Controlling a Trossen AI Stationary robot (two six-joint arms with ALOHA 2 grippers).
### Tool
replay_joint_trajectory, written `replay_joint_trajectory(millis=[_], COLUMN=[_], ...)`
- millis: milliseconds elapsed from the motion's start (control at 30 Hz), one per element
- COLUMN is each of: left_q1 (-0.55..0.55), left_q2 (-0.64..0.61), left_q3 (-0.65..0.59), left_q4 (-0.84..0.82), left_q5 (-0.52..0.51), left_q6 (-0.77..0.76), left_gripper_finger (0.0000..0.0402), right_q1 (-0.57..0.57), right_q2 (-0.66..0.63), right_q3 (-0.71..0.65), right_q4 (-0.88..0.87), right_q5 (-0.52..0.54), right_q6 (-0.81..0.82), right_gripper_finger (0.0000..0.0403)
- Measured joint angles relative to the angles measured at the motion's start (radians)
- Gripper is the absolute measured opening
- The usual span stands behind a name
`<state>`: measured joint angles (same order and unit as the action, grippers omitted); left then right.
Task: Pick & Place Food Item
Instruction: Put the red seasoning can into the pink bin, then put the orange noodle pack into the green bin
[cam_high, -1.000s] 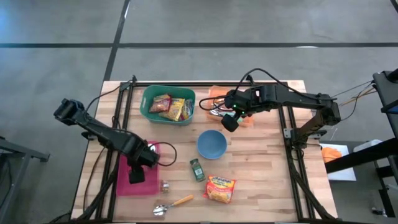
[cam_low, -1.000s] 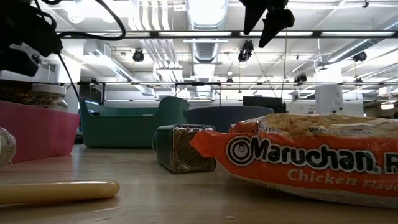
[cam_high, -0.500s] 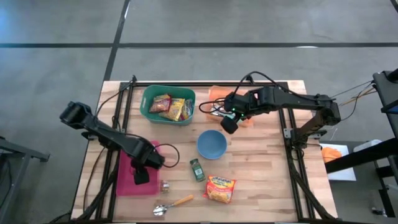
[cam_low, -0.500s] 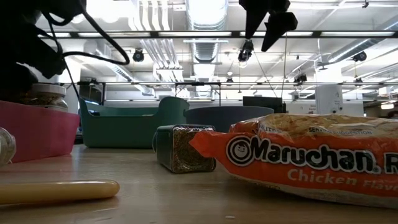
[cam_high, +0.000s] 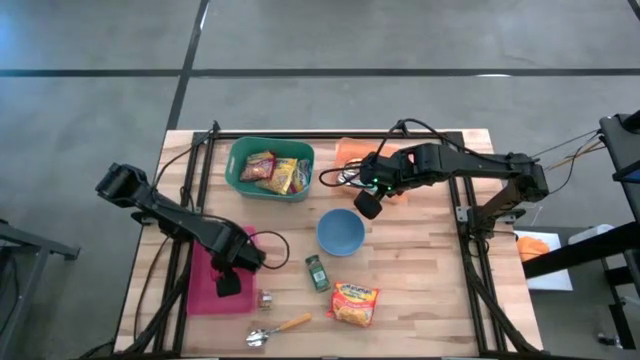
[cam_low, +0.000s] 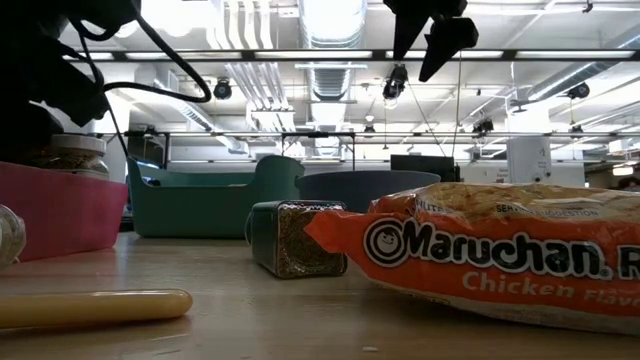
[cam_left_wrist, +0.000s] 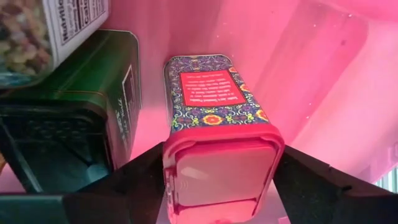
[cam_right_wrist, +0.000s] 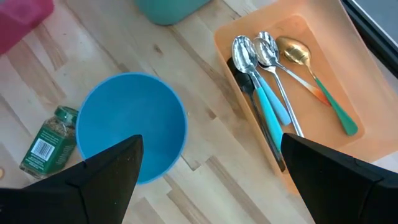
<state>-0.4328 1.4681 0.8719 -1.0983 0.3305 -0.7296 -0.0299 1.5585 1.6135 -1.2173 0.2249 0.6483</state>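
Note:
My left gripper (cam_high: 228, 282) reaches down into the pink bin (cam_high: 205, 290) at the table's near left. Its fingers stand open on either side of a spice tin (cam_left_wrist: 211, 99) with a patterned label and a pink lid. The tin stands upright on the bin's floor, beside a dark green tin (cam_left_wrist: 81, 118) and a labelled jar (cam_left_wrist: 50, 31). My right gripper (cam_high: 368, 205) hangs open and empty above the table, between the blue bowl (cam_high: 341, 232) and the orange tray (cam_right_wrist: 292, 93). My left gripper's fingers (cam_left_wrist: 134, 180) flank the two sides of the tin's pink lid end (cam_left_wrist: 217, 168), coming steeply from above. I cannot tell whether they touch it. The tin stands on the bin's floor.
A teal basket (cam_high: 270, 168) with snack packets stands at the far side. A green spice jar (cam_high: 317, 272), a ramen packet (cam_high: 354, 303), a small jar (cam_high: 265, 298) and a spoon (cam_high: 280, 328) lie near the front. The orange tray holds several spoons (cam_right_wrist: 261, 62).
My left gripper has sunk into the pink bin.

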Motion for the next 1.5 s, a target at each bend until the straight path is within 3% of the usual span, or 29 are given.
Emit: replay_joint_trajectory(millis=[867,1233,1367,1500], left_q1=[0.003,0.009,0.009,0.009], left_q2=[0.0,0.0,0.0,0.0], left_q3=[0.106,0.242,0.332,0.442], left_q4=[-0.12,-0.191,-0.229,-0.233], left_q5=[-0.028,-0.08,-0.099,-0.19], left_q6=[0.016,0.024,0.02,0.0], left_gripper_finger=[0.0276,0.0276,0.0276,0.0276], right_q1=[0.013,0.054,0.09,0.154], right_q2=[0.0,0.0,0.0,0.0], right_q3=[0.0,0.0,0.0,-0.013], right_q4=[0.001,-0.015,-0.088,-0.171], right_q5=[-0.001,-0.001,-0.001,-0.036], right_q6=[0.003,0.018,0.143,0.249], right_gripper_finger=[0.0375,0.0375,0.0375,0.0375])
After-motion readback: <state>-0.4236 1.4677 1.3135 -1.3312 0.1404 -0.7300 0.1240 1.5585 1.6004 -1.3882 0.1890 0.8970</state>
